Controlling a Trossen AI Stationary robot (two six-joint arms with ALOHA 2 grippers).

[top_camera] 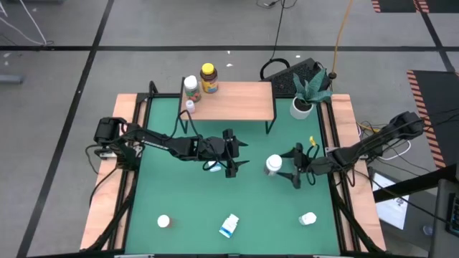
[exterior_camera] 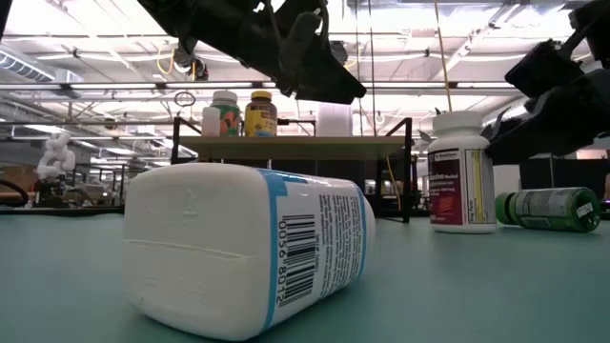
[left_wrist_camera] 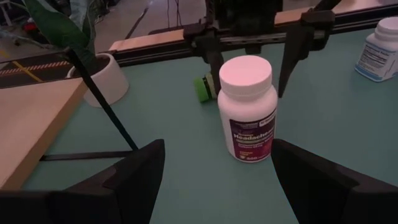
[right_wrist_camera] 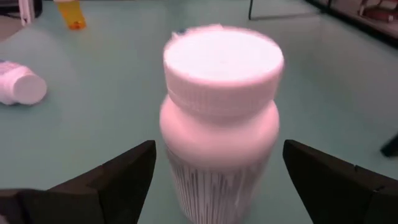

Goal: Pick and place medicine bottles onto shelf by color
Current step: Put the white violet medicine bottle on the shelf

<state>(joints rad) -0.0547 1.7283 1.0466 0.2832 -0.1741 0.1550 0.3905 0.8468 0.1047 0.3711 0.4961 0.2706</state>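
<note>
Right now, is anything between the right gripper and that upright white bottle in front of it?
Nothing visible. The right gripper has its fingers spread open on either side of the upright white bottle, not touching it. A green bottle lies beside the white bottle, not in between.

white upright bottle (left_wrist_camera: 246, 109) label reads "headache"; lying white bottle (exterior_camera: 246, 250) barcode digits "0056 8012".

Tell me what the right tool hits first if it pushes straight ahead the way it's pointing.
The upright white bottle. It stands directly ahead of the right tool, centred between its open fingers and very near. Any straight advance would likely bring the fingers alongside it, the palm meeting it first.
</note>
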